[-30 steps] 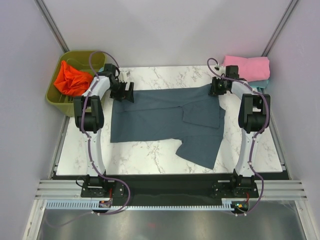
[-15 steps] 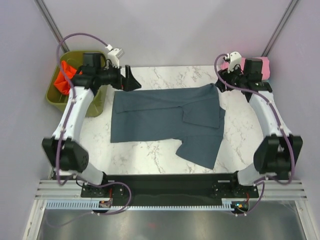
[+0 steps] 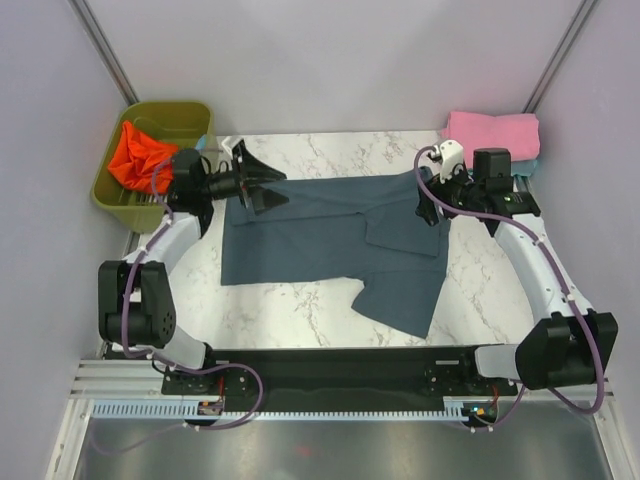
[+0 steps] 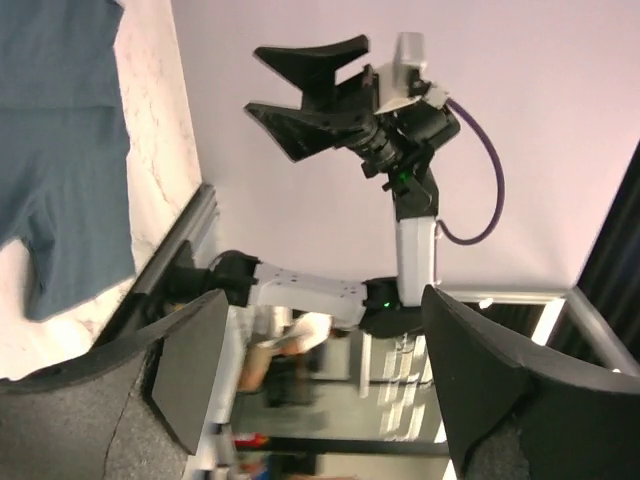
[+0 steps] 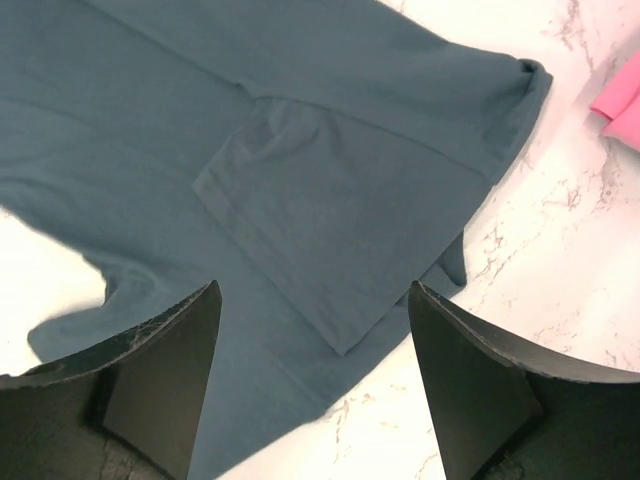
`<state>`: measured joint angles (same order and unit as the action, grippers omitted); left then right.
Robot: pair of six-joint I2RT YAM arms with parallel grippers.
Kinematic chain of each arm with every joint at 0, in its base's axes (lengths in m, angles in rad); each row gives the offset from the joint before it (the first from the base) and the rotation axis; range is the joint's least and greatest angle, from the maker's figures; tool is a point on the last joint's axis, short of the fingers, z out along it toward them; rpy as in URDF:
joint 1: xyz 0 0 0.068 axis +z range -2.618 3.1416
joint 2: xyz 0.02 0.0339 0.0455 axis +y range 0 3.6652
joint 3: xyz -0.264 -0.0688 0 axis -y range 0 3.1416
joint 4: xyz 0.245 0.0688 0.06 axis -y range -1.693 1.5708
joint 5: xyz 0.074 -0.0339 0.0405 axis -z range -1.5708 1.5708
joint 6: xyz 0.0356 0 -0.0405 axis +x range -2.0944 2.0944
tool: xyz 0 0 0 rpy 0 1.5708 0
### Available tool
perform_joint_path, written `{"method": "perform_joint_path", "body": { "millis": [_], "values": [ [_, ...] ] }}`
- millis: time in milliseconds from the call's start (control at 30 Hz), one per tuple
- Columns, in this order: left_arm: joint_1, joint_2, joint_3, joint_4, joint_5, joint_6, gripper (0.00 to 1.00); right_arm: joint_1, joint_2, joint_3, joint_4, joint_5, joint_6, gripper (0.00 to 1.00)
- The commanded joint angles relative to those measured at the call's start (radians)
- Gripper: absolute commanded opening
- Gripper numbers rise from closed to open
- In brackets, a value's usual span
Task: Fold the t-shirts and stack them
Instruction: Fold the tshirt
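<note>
Top external alone shows the orange-red t-shirt [image 3: 140, 160] in the bin [image 3: 165, 108]; left claw [image 4: 320, 330] and right claw [image 5: 312, 300] gape empty.

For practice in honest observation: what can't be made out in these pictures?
Teal shirt: top view, under pink shirt, only an edge shows.
Orange shirt: top view, crumpled in bin, partly behind left arm.
Grey shirt: right wrist view, cut off by top and left edges.

White marble-patterned tabletop [image 3: 330, 150] between plain pale lilac walls [image 3: 330, 60], metal rail [image 3: 110, 380] at near edge.
</note>
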<state>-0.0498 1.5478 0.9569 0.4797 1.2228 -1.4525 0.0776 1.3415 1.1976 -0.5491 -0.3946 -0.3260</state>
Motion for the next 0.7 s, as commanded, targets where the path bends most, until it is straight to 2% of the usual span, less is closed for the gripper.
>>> {"method": "perform_joint_path", "body": {
  "millis": [0, 33, 67, 100, 133, 167, 200, 233, 267, 367, 433, 467, 533, 667],
  "values": [
    [-0.002, -0.095, 0.247, -0.14, 0.121, 0.181, 0.86, 0.017, -0.085, -0.013, -0.135, -0.091, -0.137, 0.84],
    [-0.001, -0.1, 0.302, -0.349, 0.133, 0.366, 0.99, 0.031, -0.084, -0.018, -0.179, -0.098, -0.171, 0.83],
    [0.004, -0.106, 0.438, -0.609, 0.056, 0.822, 0.99, 0.063, -0.081, -0.021, -0.269, -0.105, -0.204, 0.82],
    [0.005, -0.118, 0.495, -1.038, -0.044, 1.029, 0.99, 0.077, -0.073, -0.036, -0.317, -0.122, -0.297, 0.8],
    [-0.011, -0.133, 0.528, -1.14, -0.149, 1.19, 0.99, 0.092, -0.068, -0.049, -0.36, -0.127, -0.347, 0.78],
    [-0.024, -0.146, 0.534, -1.2, -0.357, 1.413, 0.99, 0.128, -0.073, -0.088, -0.429, -0.125, -0.41, 0.78],
    [-0.051, -0.17, 0.523, -1.278, -0.45, 1.52, 0.99, 0.148, -0.082, -0.114, -0.446, -0.113, -0.491, 0.77],
    [-0.065, -0.19, 0.495, -1.277, -0.548, 1.602, 0.99, 0.165, -0.097, -0.144, -0.449, -0.101, -0.54, 0.77],
    [-0.07, -0.212, 0.405, -1.261, -0.689, 1.711, 0.99, 0.183, -0.114, -0.177, -0.436, -0.075, -0.58, 0.77],
    [-0.07, -0.293, 0.214, -1.261, -0.691, 1.712, 0.99, 0.194, -0.189, -0.314, -0.397, -0.049, -0.69, 0.76],
    [-0.071, -0.333, 0.125, -1.146, -0.894, 1.829, 0.98, 0.203, -0.249, -0.403, -0.396, -0.04, -0.755, 0.73],
    [-0.071, -0.347, 0.052, -1.112, -0.952, 1.827, 0.9, 0.206, -0.315, -0.471, -0.379, -0.033, -0.809, 0.73],
    [-0.071, -0.373, -0.012, -1.078, -1.008, 1.818, 0.84, 0.206, -0.385, -0.535, -0.383, -0.017, -0.882, 0.73],
    [-0.07, -0.397, -0.139, -1.024, -1.102, 1.824, 0.84, 0.209, -0.592, -0.645, -0.512, -0.027, -1.117, 0.72]
  ]
}}
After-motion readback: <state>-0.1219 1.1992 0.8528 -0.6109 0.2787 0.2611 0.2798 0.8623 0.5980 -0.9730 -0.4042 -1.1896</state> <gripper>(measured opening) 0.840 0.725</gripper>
